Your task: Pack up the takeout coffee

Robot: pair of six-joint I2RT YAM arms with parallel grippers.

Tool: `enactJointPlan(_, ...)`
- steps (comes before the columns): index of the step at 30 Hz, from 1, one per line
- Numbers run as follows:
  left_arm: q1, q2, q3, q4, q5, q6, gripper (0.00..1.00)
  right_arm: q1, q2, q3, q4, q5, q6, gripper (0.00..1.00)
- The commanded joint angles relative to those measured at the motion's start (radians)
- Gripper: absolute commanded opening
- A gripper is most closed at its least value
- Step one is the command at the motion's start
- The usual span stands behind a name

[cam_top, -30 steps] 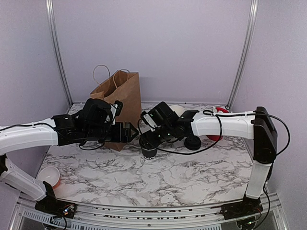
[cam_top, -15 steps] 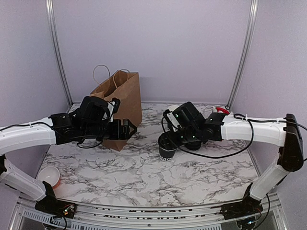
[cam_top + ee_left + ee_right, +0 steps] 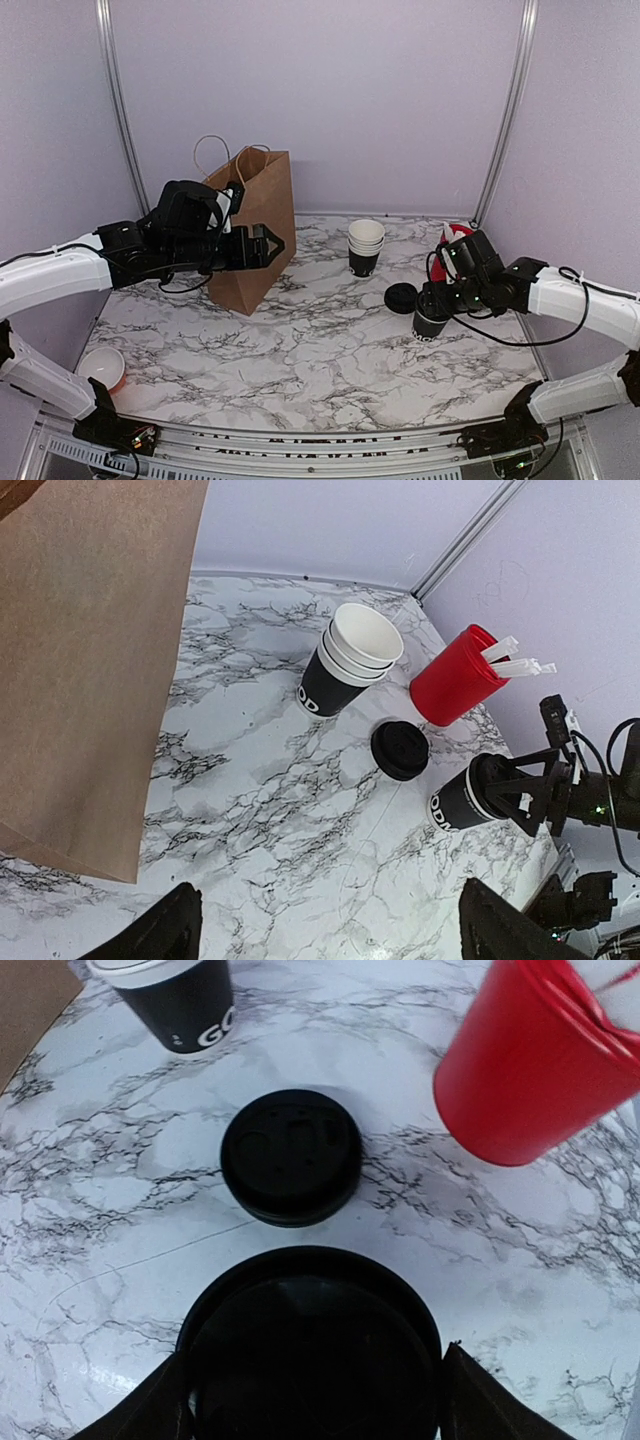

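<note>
Takeout coffee, lidded, clamped between right fingers, just beside loose black lid on desk. Left fingers spread wide, empty, near brown bag.

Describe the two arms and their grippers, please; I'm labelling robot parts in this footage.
The left arm and right arm have white tubular links joined by black joint housings. The left gripper and right gripper are black, each with two tapered fingers. Thin black cables loop loosely along both arms.
</note>
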Motion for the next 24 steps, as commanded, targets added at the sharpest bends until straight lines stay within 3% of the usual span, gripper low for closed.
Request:
enactJointPlan(1,0.015,-0.01,0.037,-0.007,0.002,0.017,0.9,-0.074,-0.065,-0.041,-0.017,-0.002,0.009,0.68)
enactJointPlan(5,0.021,-0.017,0.047,-0.016,0.009,0.015,0.9,-0.074,-0.075,-0.05,-0.014,-0.013,0.025,0.76)
enactJointPlan(11,0.027,-0.047,0.067,-0.026,0.024,0.018,0.9,-0.075,-0.107,-0.029,-0.043,-0.008,0.028,0.99)
enactJointPlan(19,0.032,-0.082,0.195,-0.099,0.058,0.059,0.91,-0.074,-0.133,0.066,-0.116,0.025,0.04,1.0)
enactJointPlan(24,0.087,-0.126,0.311,-0.176,-0.035,0.1,0.92,-0.075,-0.147,0.183,-0.189,0.044,0.042,1.0)
